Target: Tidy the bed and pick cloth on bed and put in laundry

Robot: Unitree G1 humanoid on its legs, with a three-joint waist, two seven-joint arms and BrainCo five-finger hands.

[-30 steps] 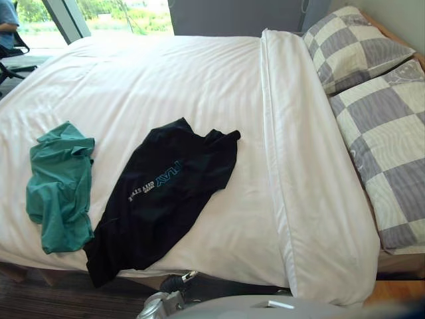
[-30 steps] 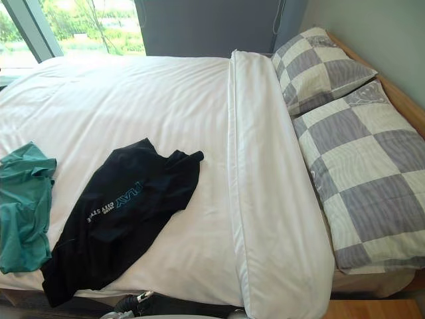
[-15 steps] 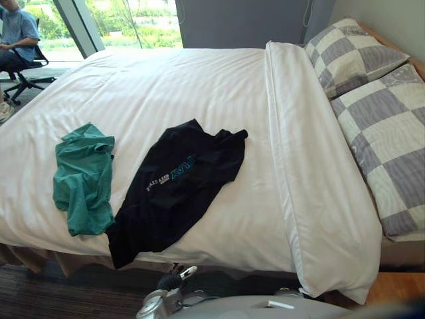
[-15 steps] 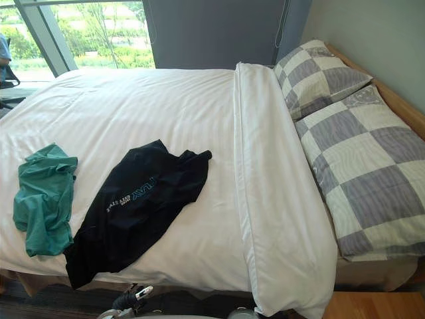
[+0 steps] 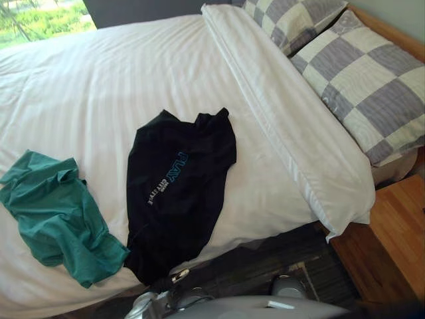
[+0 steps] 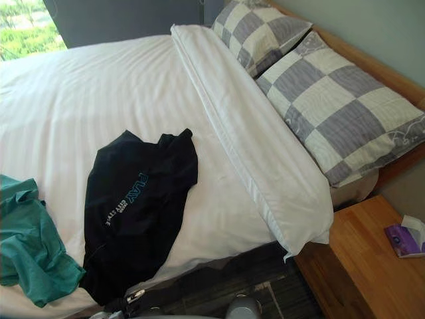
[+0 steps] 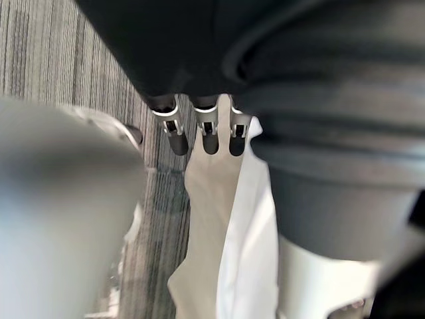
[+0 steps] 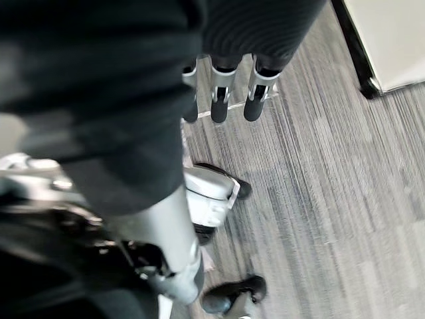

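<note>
black t-shirt (image 5: 179,193) lies spread flat on the white duvet (image 5: 99,80), print side up, its lower end at the near edge of the bed and drooping a little over it, its neck end towards the far side. green garment (image 5: 56,222) lies crumpled just beside the t-shirt on the robot's left, also near that edge, and its nearest corner meets the t-shirt's lower side. to the right of the t-shirt, with a strip of bare duvet between them, a long folded band (image 5: 292,126) of the duvet runs across the bed. further right of the t-shirt, past that band, two grey-and-cream checked pillows (image 6: 332,100) lie side by side along the wooden bed frame (image 6: 378,66). a wooden bedside table (image 6: 352,272) stands well to the right of the t-shirt, off the bed's corner, with a purple tissue pack (image 6: 404,239) on it. far beyond the t-shirt, to the left, a window (image 6: 23,26) shows greenery.

left hand (image 7: 210,129) hangs with its fingers straight and together, holding nothing, away from the t-shirt. right hand (image 8: 222,100) hangs the same way, fingers straight and empty, over striped grey carpet (image 8: 319,199).
</note>
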